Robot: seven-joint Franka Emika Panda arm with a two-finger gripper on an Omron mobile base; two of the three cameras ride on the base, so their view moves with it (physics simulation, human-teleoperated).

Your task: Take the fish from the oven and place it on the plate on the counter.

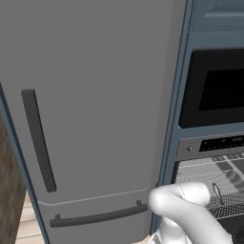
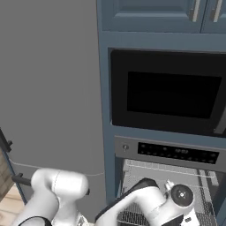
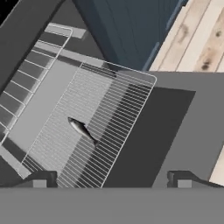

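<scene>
One fish (image 3: pixel 82 130) and one pulled-out wire rack (image 3: pixel 94 127) sit in the oven (image 2: pixel 170 152). Your hand view shows the fish lying left of centre on the rack; the left base view shows a fridge (image 1: pixel 90 109). The gripper (image 3: pixel 111 180) has its jaws wide apart, empty, the fish above and between the fingertips.

Oven (image 2: pixel 167 176) cut off at bottom edge and partly hidden behind arm, fish (image 1: pixel 217 193) too small for detail
</scene>
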